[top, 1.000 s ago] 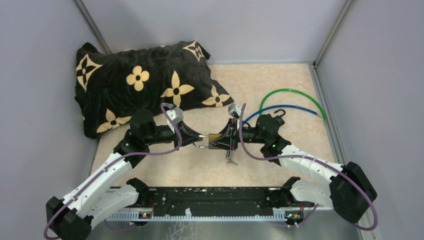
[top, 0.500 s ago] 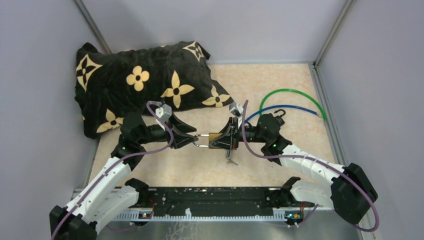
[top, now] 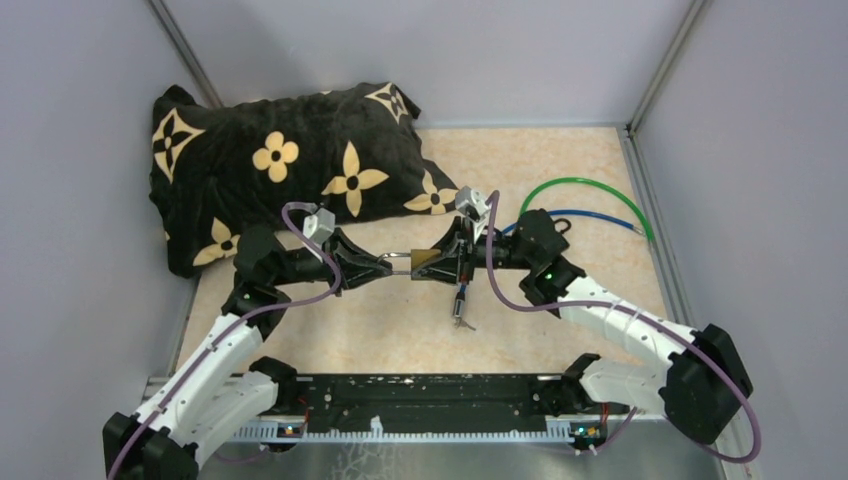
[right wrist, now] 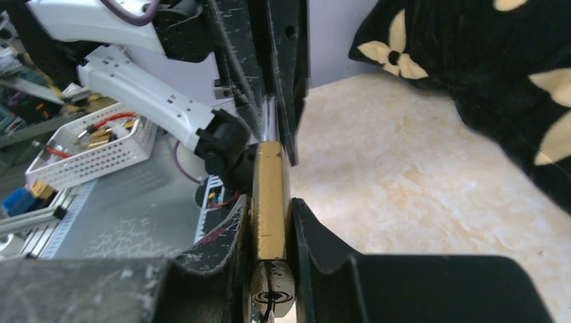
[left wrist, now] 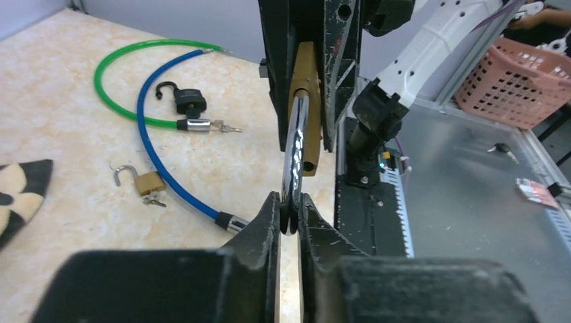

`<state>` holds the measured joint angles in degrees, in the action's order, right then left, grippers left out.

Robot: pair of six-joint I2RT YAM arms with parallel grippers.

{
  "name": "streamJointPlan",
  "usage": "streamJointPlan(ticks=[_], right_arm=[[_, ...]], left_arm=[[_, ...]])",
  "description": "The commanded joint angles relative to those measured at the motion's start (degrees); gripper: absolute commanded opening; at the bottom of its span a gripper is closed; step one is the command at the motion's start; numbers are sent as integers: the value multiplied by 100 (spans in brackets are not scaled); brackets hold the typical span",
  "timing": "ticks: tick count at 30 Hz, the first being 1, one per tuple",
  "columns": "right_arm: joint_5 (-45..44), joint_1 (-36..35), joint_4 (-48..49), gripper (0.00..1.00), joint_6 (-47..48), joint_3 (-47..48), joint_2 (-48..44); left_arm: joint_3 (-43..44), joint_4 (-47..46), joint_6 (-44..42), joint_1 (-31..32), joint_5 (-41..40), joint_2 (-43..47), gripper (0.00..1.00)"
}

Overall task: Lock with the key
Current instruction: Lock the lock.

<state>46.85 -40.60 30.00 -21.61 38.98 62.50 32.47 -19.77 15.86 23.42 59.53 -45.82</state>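
Above the table [top: 560, 170], the right fingers [right wrist: 311, 232] are clenching the brass padlock [right wrist: 271, 195] in mid-air. The left fingers [left wrist: 268, 219] are pinching its shackle [left wrist: 296, 141]. Closing seems to be under way.

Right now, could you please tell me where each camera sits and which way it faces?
Top external: above and behind the bases, looking down; both arms show, left end effector and right end effector meeting at the brass padlock.
Left wrist: looks along its fingers, shut on the shackle, toward the right arm.
Right wrist: looks along its fingers, clamping the padlock body, toward the left arm and pillow.
Shared: both wrist views see that padlock, from opposite ends.
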Motion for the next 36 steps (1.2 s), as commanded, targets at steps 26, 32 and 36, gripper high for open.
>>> streamJointPlan(ticks=[26,32,36], right_arm=[[-1060,-163,622,0,1245,938,317],[-940,-92,694,0,1546,875,191],[-876,92,617,0,1631,798,44]], left_arm=[[-149,-783,330,638,264,-230,0],[-15,-935,305,634,811,-355,0],[123,-705,7,632,903,-328,0]])
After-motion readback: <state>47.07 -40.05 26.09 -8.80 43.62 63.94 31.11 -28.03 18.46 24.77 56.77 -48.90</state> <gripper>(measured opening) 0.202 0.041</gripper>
